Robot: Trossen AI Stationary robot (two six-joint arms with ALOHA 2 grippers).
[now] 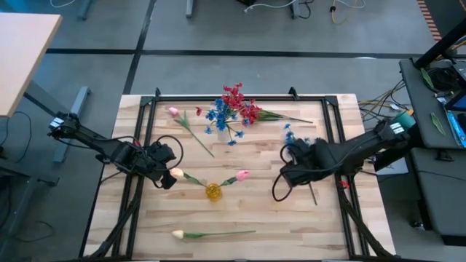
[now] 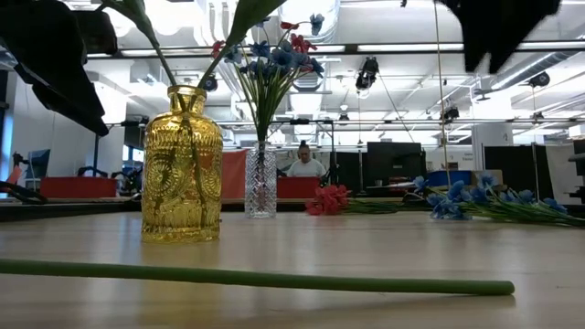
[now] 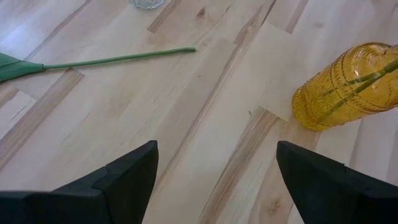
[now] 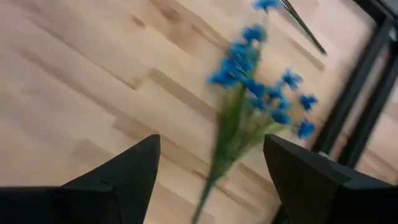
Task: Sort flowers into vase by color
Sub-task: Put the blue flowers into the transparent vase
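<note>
A yellow vase point(image 1: 212, 191) stands mid-table with two tulip buds point(image 1: 242, 175) leaning out of it. Behind it a clear vase point(image 2: 260, 183) holds blue and red blossoms point(image 1: 231, 108). A blue flower point(image 4: 249, 93) lies on the table. My right gripper point(image 4: 211, 140) hangs open over its stem, fingers on either side and apart from it. My left gripper point(image 3: 217, 149) stands open beside the yellow vase point(image 3: 342, 93), with nothing between its fingers. A pink tulip point(image 1: 173, 111), a red flower point(image 1: 251, 113) and a cream tulip point(image 1: 177, 233) lie flat on the wood.
A black frame point(image 1: 331, 109) borders the table's far edge and both sides. The cream tulip's long stem point(image 2: 256, 276) lies along the near edge. The pink tulip's stem end point(image 3: 186, 51) points toward the yellow vase. A person sits at a desk far behind the table.
</note>
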